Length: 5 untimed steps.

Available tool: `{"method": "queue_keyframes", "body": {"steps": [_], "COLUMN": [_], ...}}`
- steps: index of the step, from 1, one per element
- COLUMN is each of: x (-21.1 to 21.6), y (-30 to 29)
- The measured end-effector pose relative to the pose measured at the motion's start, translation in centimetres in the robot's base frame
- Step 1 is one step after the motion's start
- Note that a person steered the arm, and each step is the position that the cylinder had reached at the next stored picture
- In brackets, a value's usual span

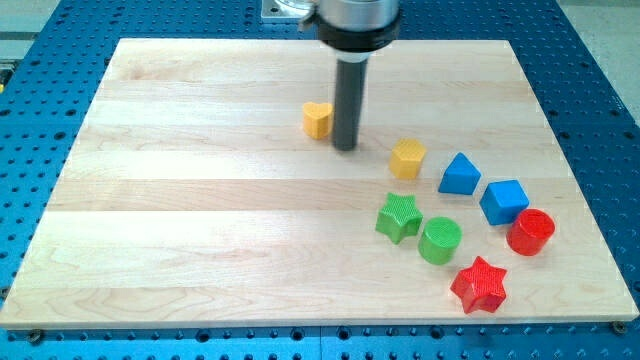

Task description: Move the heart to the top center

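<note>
A small yellow heart block [317, 119] lies on the wooden board [200, 200] a little above the middle, near the view's top centre. My tip [346, 147] rests on the board just to the right of the heart and slightly below it, close beside it; whether they touch cannot be told. The rod rises straight up to the arm's dark collar at the view's top.
To the lower right lie a yellow block [407, 158], a blue triangle [459, 174], a blue cube [503, 201], a red cylinder [530, 231], a green star [399, 217], a green cylinder [440, 240] and a red star [479, 284].
</note>
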State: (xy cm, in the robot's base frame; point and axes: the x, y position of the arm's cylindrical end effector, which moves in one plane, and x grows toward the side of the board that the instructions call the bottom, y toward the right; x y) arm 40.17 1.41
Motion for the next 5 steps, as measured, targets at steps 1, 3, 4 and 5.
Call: {"method": "queue_keyframes", "body": {"steps": [1, 3, 4, 5], "x": [-5.9, -4.0, -8.4, -13.7], "y": [-1.3, -4.6, -3.9, 0.2]}}
